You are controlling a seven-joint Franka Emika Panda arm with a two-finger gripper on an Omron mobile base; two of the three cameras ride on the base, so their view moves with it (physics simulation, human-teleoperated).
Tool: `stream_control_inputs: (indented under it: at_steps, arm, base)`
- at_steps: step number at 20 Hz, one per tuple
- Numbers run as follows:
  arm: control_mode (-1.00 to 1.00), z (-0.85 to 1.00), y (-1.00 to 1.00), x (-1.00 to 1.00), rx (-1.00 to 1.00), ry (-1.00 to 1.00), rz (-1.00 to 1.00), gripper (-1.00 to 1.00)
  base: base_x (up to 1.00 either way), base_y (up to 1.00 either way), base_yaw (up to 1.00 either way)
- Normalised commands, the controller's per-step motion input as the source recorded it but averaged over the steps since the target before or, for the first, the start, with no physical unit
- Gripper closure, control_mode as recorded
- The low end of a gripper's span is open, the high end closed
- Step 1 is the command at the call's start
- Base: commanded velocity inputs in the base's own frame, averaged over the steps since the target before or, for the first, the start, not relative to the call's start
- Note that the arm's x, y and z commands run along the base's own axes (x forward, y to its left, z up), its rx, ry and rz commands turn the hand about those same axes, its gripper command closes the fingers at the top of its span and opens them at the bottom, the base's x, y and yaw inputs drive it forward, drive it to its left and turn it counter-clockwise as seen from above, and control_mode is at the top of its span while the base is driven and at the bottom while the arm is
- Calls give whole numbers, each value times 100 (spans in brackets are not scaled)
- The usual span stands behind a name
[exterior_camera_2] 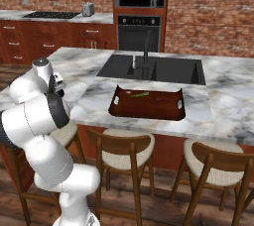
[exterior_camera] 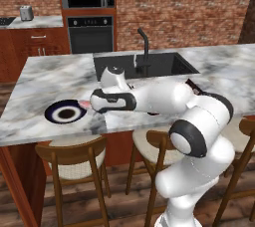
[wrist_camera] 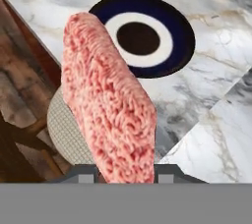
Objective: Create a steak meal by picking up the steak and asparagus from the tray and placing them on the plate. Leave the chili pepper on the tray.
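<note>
The steak (wrist_camera: 108,105) stands on edge between the two fingers of our gripper (wrist_camera: 123,175) — clamped, held in the air above the marble worktop (wrist_camera: 216,95) near its edge. The plate (wrist_camera: 182,36) lies just beyond it. On the tray (exterior_camera_2: 147,110) — well apart — we see the asparagus (exterior_camera_2: 139,94).

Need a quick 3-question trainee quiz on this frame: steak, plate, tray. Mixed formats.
1. True or false: the steak already lies flat on the plate.
2. What is the claw shut on? A) asparagus B) steak C) chili pepper
3. Which green item is on the tray?

Key:
1. False; it stands on edge in the claw, above the counter beside the plate.
2. B
3. The asparagus.
</note>
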Motion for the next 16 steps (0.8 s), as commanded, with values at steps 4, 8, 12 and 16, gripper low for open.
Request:
stream_control_inputs:
  at_steps: [4, 8, 12, 16]
  arm:
    - [-100, -16, 59, 50, -8, 9, 0, 100]
    - [-100, -12, 37, 49, -6, 7, 0, 100]
    - [-100, -22, 27, 46, -4, 2, 0, 100]
    - [-100, -31, 21, 45, -2, 0, 0, 100]
  base:
    - [0, 0, 0]
    - [0, 0, 0]
    - [0, 0, 0]
    - [0, 0, 0]
